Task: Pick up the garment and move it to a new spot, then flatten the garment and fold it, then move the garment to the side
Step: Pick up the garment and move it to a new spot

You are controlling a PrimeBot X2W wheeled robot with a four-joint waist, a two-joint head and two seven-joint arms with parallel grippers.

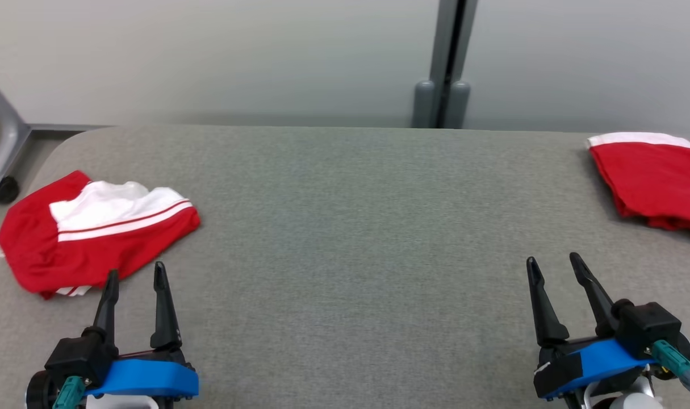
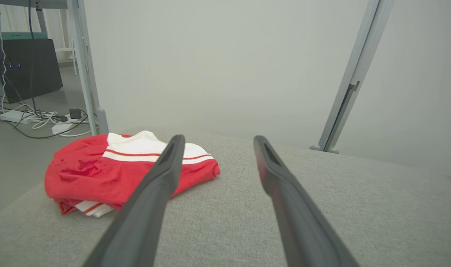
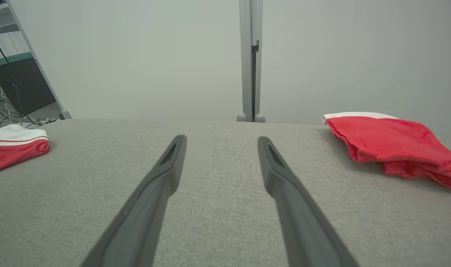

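Nearest, at the near left, the left gripper [image 1: 136,268] hovers low over the grey woven-fabric surface [image 1: 345,227], its two long dark fingers [image 1: 163,312] spread apart with nothing between them. At the near right, the right gripper [image 1: 552,258] is posed the same way, its own dark fingers [image 1: 540,307] wide apart and empty above the grey cloth.

Just beyond the left gripper's tips lies a folded red fabric garment with white panels and thin red stripes [image 1: 32,244]. It rests on the left part of the surface, close to the rounded left edge, and its near hem is just beside the fingertips. The tips do not touch it. In the left wrist view it sits ahead and to the left of the fingers.

Farther back, at the far right, a second red fabric garment with a white band along its far edge [image 1: 651,176] lies in loose folds. It is well apart from the right gripper and from the first garment.

Past the far edge of the surface, a grey metal upright post [image 1: 448,57] rises on two rounded feet against a pale grey wall [image 1: 208,57]. At the far left, off the surface, a grey metal frame on a black caster wheel [image 1: 4,147] stands on the floor.
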